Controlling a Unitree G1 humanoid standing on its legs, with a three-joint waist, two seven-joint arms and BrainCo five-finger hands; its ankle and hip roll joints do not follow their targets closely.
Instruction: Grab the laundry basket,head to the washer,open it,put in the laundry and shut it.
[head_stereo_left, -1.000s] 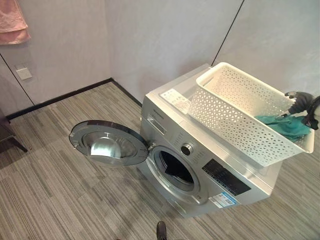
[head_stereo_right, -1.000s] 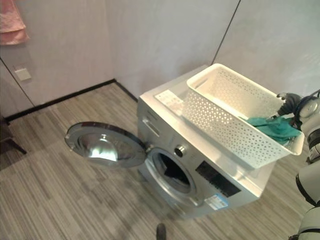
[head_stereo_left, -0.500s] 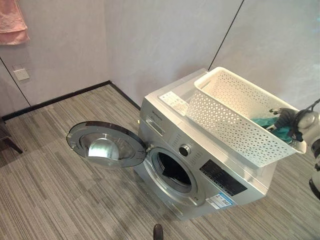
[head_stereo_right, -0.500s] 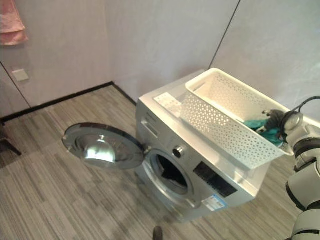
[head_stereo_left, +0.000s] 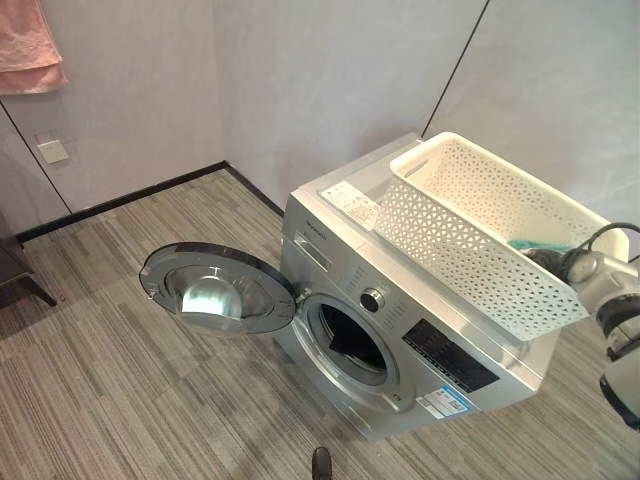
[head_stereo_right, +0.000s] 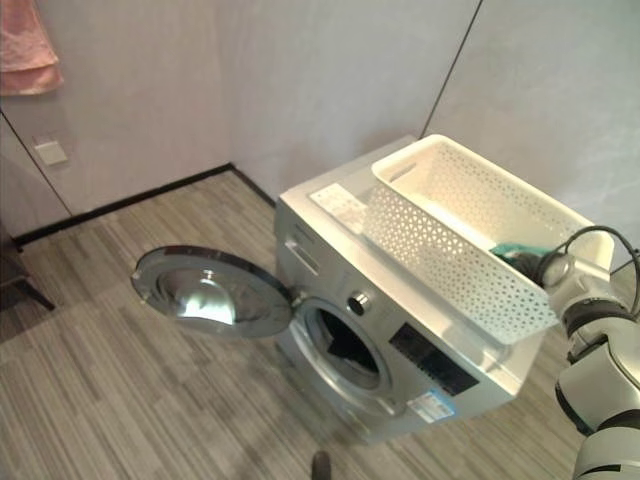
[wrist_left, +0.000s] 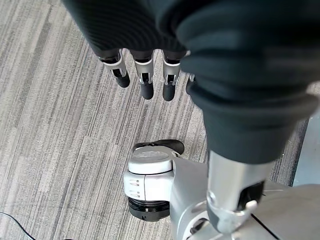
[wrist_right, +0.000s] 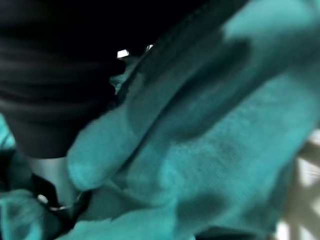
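Note:
A silver washer (head_stereo_left: 400, 330) stands on the floor with its round door (head_stereo_left: 215, 290) swung wide open to the left and the dark drum opening (head_stereo_left: 350, 345) showing. On top of it lies a white perforated laundry basket (head_stereo_left: 470, 240). A teal cloth (head_stereo_left: 535, 245) lies in the basket's right end. My right hand (head_stereo_right: 530, 262) reaches over the basket's right rim down into that cloth; in the right wrist view the teal cloth (wrist_right: 215, 150) wraps round it and hides the fingers. My left hand (wrist_left: 146, 82) hangs over the floor, its fingers straight and holding nothing.
Grey walls stand close behind the washer. A pink towel (head_stereo_left: 30, 45) hangs on the wall at upper left above a wall socket (head_stereo_left: 52, 151). A dark furniture leg (head_stereo_left: 15, 275) juts in at the left edge. Striped grey floor (head_stereo_left: 120, 400) spreads before the washer.
My right hand has sunk from above the basket's right rim down into the teal cloth. The camera has shifted a little; the basket, washer and door stay put.

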